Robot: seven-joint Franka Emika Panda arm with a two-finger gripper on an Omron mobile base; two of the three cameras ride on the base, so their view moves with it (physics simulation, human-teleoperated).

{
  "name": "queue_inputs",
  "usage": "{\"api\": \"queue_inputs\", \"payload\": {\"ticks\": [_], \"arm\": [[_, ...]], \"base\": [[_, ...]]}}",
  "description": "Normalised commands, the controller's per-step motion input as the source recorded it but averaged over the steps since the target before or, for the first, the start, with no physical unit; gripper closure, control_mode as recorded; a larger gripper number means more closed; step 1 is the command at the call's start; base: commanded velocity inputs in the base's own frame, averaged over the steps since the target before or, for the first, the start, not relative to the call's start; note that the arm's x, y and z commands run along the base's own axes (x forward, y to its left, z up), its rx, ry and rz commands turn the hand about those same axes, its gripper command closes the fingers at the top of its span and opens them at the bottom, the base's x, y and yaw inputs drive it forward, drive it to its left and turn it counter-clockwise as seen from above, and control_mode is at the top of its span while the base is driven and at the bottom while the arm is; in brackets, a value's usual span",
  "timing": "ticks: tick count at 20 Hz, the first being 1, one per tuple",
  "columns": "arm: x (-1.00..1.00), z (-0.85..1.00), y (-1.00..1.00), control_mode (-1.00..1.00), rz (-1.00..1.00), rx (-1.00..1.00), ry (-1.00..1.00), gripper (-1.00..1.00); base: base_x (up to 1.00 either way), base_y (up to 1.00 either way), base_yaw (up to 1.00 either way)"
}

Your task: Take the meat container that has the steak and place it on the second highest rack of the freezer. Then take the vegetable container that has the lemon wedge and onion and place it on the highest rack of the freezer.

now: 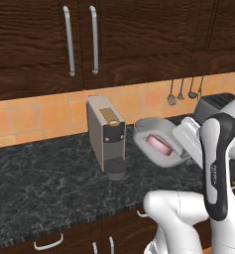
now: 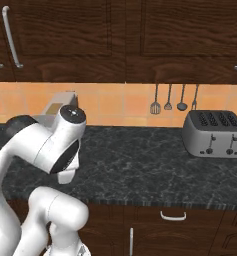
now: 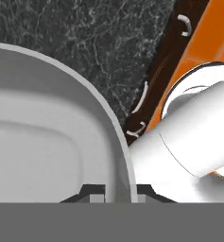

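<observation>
A grey oval meat container (image 1: 149, 130) hangs tilted above the black counter, its open side facing the left base camera. Inside it lies the steak (image 1: 158, 145), red with a pale pink rim. My gripper (image 1: 177, 148) is shut on the container's right rim. In the hand view the gripper (image 3: 119, 193) pinches the container's rim (image 3: 111, 123) between its dark fingertips (image 3: 92, 191), and the grey container covers the left half. The freezer, its racks, the lemon wedge and the onion are out of view.
A grey coffee machine (image 1: 106, 136) stands on the dark marble counter (image 1: 39, 173), just left of the container. A silver toaster (image 2: 212, 132) sits at the right, with utensils (image 2: 172, 100) hanging on the orange tiles. Dark wooden cabinets (image 1: 39, 39) hang above.
</observation>
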Motion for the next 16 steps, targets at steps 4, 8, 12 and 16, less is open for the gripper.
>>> {"api": "queue_inputs", "payload": {"ticks": [4,8,12,16], "arm": [[-0.42,0.95,0.11,-1.0,0.27,-0.17,0.0,1.0],[-0.5,0.53,0.0,-1.0,0.22,-0.29,-0.01,1.0],[-0.32,0.03,0.02,-1.0,0.07,-0.08,-0.04,1.0],[-0.34,0.0,0.0,-1.0,0.0,0.0,-0.04,1.0]], "base": [[0.0,0.0,0.0],[0.0,0.0,0.0],[0.0,0.0,0.0],[0.0,0.0,0.0]]}}
